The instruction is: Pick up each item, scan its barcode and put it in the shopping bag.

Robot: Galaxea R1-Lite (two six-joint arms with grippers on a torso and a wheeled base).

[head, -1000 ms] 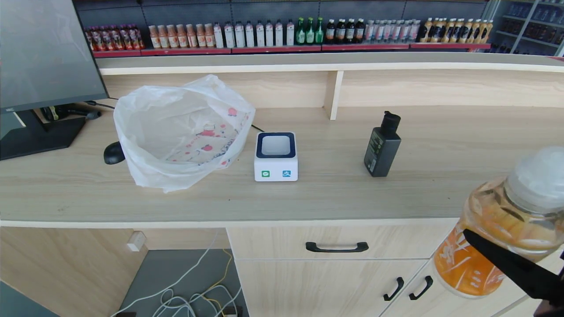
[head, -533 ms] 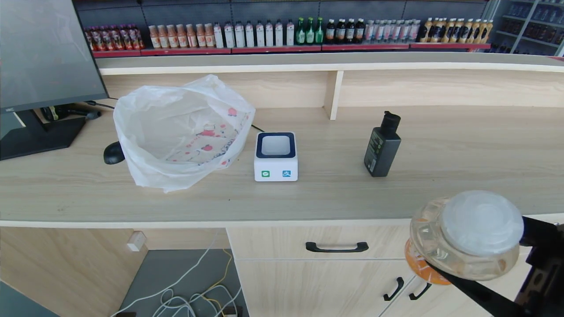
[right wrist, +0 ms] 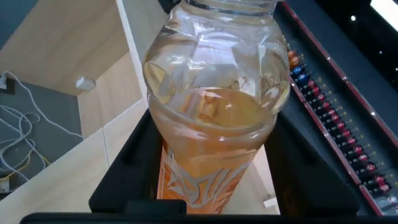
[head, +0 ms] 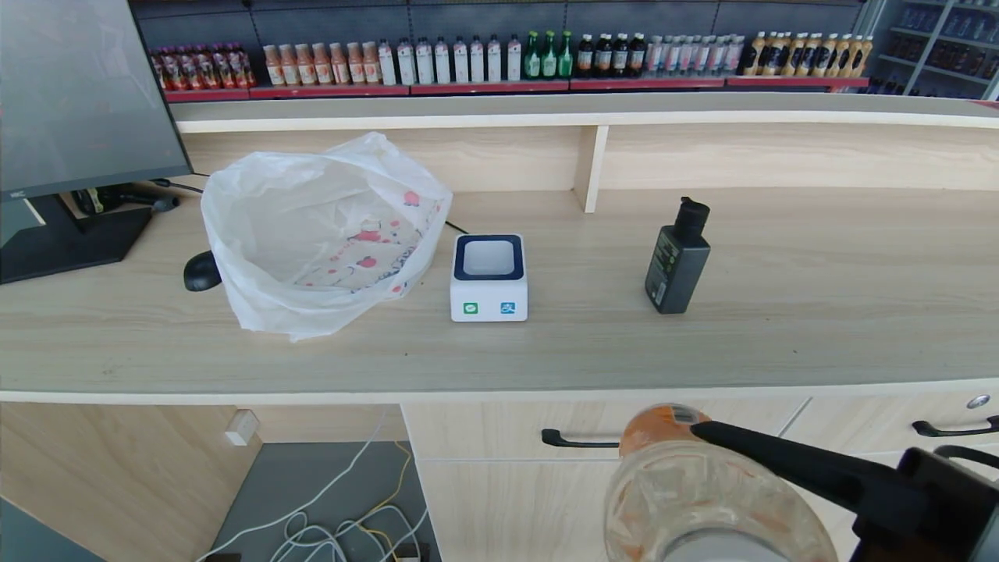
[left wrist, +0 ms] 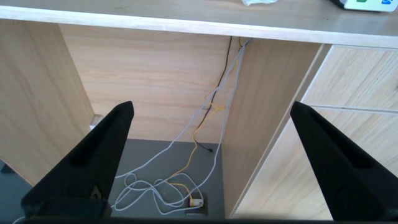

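Bottle of clear plastic [head: 706, 499], orange-labelled, is being clamped tilted in the right gripper [right wrist: 214, 146], probably to show its barcode to the white cube scanner [head: 488, 277] ahead-left.

The juice bottle [head: 702, 499] clamped in the right gripper [right wrist: 214, 155] has its cap cut by the frame edge; the gripper's second finger is hidden behind it.

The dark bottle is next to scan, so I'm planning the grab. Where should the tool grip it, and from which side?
Grip the dark bottle by its wide body, below the narrow cap. It stands upright on the counter with bare space on the robot's right, so a level approach from that side probably suits best.
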